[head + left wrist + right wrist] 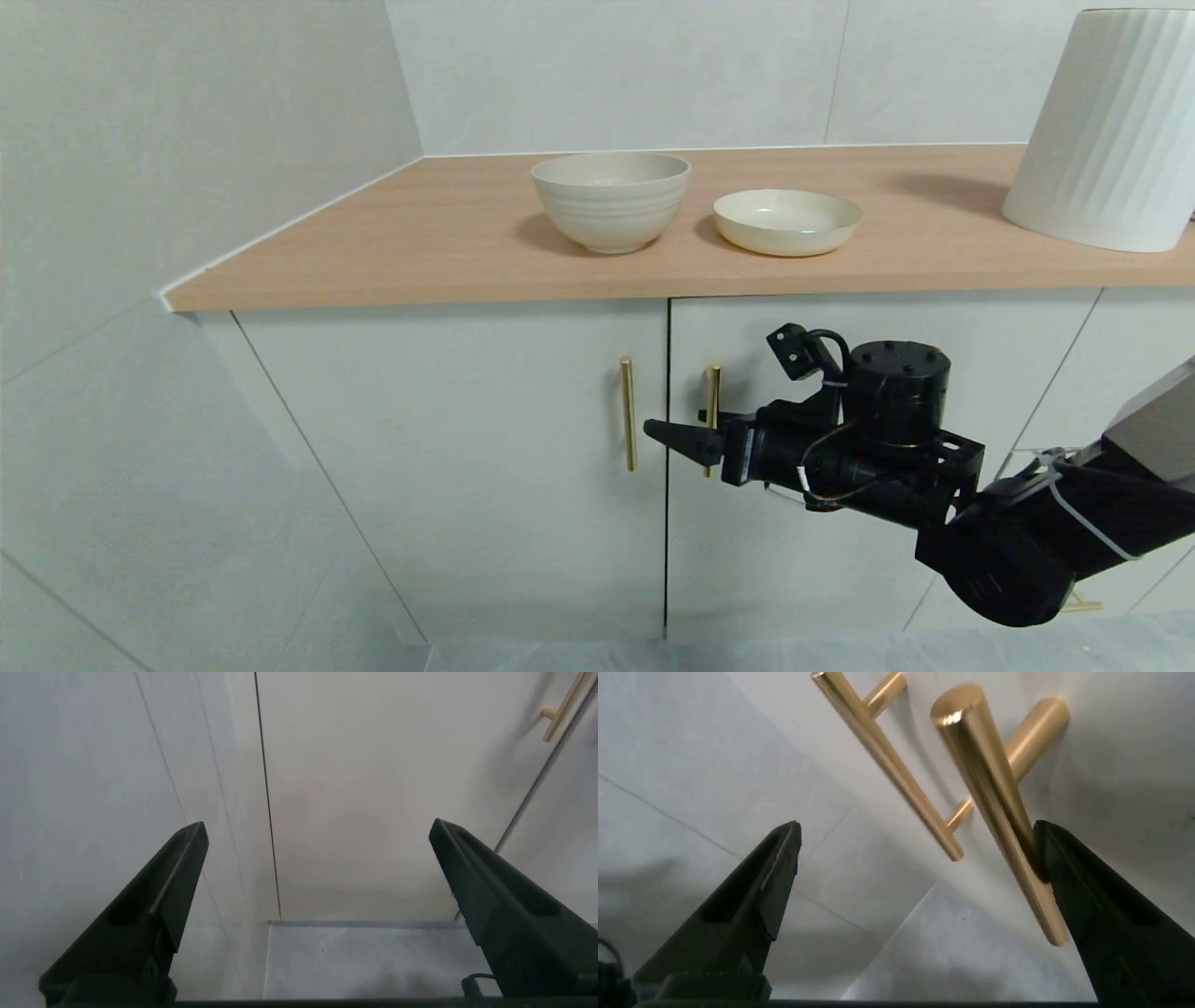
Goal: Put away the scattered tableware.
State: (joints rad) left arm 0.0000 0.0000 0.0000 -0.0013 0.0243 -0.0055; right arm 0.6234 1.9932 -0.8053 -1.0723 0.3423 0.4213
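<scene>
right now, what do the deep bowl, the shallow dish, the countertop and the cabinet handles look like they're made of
Deep bowl: ceramic or melamine, cream, satin sheen, ribbed bands.
Shallow dish: similar, glossier, with a light glint inside.
Countertop: wood-look, likely laminate, matte, with even grain.
Cabinet handles: metal, brushed brass colour, showing bright highlights.

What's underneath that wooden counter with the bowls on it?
Two closed white cabinet doors, each with a brass handle. The right gripper hovers by the handles. What's inside is hidden.
</scene>
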